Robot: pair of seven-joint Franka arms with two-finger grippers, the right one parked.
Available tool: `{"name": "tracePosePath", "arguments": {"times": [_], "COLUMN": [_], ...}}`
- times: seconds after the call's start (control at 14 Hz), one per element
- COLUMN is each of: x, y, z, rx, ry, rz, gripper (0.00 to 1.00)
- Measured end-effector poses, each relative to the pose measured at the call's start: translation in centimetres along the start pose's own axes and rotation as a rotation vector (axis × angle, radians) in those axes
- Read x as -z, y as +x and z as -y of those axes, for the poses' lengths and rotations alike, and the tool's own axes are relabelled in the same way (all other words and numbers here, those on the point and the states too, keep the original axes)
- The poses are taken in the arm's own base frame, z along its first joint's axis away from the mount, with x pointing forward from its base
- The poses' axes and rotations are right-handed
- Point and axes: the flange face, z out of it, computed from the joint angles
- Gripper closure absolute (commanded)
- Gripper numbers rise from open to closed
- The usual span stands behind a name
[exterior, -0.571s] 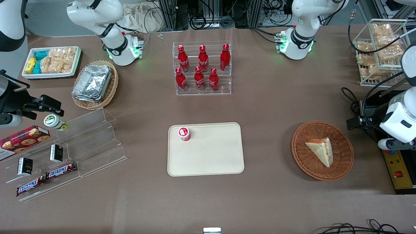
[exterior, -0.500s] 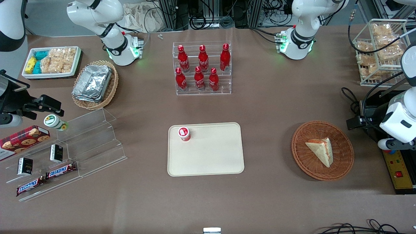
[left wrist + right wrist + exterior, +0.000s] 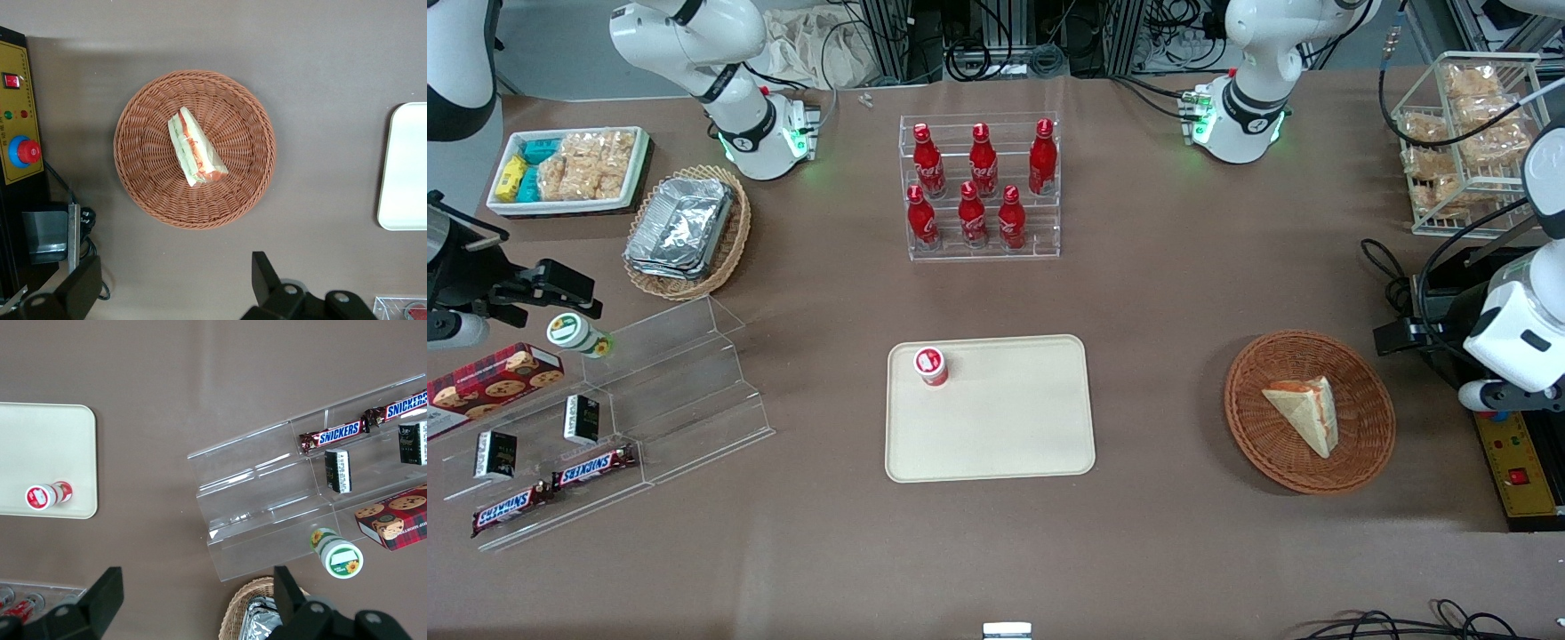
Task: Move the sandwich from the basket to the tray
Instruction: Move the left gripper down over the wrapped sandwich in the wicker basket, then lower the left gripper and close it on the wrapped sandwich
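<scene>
I have the gripper (image 3: 173, 293) up in the air at the working arm's end of the bench (image 3: 1183, 293). It looks straight down, its two fingers (image 3: 81, 288) spread wide and holding nothing. Through the wrist camera I see the basket (image 3: 137, 177) below it, with the fingers above the bare bench just off the basket's rim rather than over the sandwich (image 3: 195, 150).

The sandwich lies in the basket, about in its middle and touching the weave. It is a pale wedge with orange-red and green filling showing along its long cut edge. In the front view that filling edge is turned toward the working arm's end of the bench. The basket sits well in from the bench's front edge, near the working arm's end.

The tray (image 3: 1005, 436) lies flat at the middle of the bench, well apart from the basket, with bare bench between them. One small red-capped bottle (image 3: 930, 365) stands on the tray, in the corner farther from the front camera and toward the parked arm's end. The rest of the tray's surface is bare.

Just beside the basket, at the working arm's end, is a yellow control panel (image 3: 19, 127) with a red button. A clear rack of red bottles (image 3: 980, 187) stands farther from the front camera than the tray.
</scene>
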Motion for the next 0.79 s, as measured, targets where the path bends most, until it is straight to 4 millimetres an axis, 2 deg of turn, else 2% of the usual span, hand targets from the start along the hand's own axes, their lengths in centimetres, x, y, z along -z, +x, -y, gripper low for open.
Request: {"name": "tracePosePath", "arguments": {"times": [0.21,0.43,0.57,0.79], "x": [-0.8,-2.7,-4.8,-9.1], "y": [0.2,0.6,0.9,1.2], "z": [0.1,0.1,-0.1,-0.2], "rx": [0.0,-0.002,-0.005,-0.008], "ry": [-0.001,-0.002,-0.003,-0.005], "rz": [0.013,0.044,0.041,0.036], "gripper": [0.0,0.0,0.0,0.0]}}
